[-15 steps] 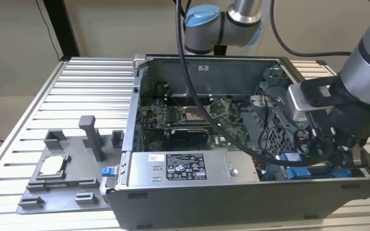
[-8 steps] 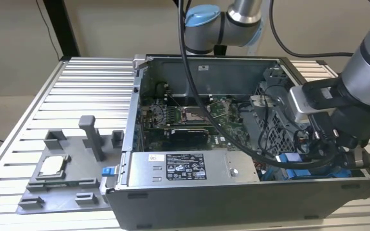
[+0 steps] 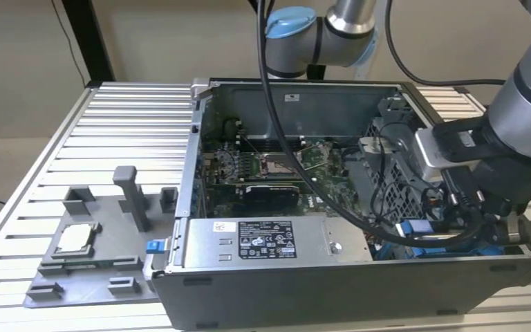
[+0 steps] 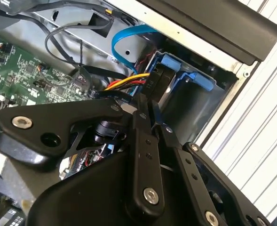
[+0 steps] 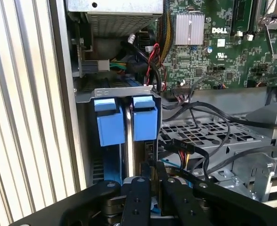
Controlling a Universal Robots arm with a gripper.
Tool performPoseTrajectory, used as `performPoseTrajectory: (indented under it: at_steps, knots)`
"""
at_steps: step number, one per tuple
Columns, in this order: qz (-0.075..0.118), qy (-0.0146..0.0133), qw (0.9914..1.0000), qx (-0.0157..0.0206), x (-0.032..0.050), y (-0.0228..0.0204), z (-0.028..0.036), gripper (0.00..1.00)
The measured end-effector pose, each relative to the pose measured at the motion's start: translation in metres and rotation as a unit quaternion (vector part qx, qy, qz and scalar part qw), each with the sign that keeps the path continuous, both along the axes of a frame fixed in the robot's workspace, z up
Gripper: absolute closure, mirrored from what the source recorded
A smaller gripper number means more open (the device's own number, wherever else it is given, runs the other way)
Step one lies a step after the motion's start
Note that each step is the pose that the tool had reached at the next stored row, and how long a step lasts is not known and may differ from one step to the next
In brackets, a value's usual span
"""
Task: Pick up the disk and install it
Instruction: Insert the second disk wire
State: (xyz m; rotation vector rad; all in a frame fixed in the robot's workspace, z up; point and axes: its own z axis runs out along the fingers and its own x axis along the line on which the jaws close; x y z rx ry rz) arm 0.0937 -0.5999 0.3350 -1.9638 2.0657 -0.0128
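Down at the near corner of the open computer case (image 3: 339, 297), on the exterior view's right, the arm's wrist plunges steeply into the drive bay, and its bulk hides most of what sits there. From that side only a blue scrap of the disk (image 3: 416, 228) peeks out beneath looping black cables (image 3: 404, 238).

The gripper (image 5: 152, 165) points down at a slight tilt into the bay. Its flat black fingers (image 5: 137, 197), studded with screws, are drawn close together and rest against the disk (image 5: 144, 123) at its narrow edge. The disk stands on edge in its slot, blue plastic frame around dull metal, just beside a second blue carrier (image 5: 110, 126). How deep it sits is hard to make out. In the second wrist view the closed gripper (image 4: 152, 110) rests against the dark edge of the disk (image 4: 176, 75).

Beyond lies the green motherboard (image 5: 213, 42), cut off by the picture's edge. Farther left, a grey fixture (image 3: 90, 277) rests on the ribbed aluminium table (image 3: 127, 117).
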Motion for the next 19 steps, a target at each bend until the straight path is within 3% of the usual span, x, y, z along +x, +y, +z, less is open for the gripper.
performPoseTrajectory:
  at_steps: [4, 5, 8, 19]
  knots:
    - [0.000, -0.0007, 1.00000, -0.0007, -0.0001, 0.0000, -0.0040, 1.00]
    - [0.000, -0.0013, 1.00000, 0.0007, -0.0001, 0.0000, -0.0061, 1.00]
    - [0.000, -0.0026, 1.00000, 0.0000, -0.0001, 0.0000, -0.0066, 1.00]
    - [0.000, -0.0029, 1.00000, 0.0000, 0.0000, 0.0000, -0.0097, 1.00]
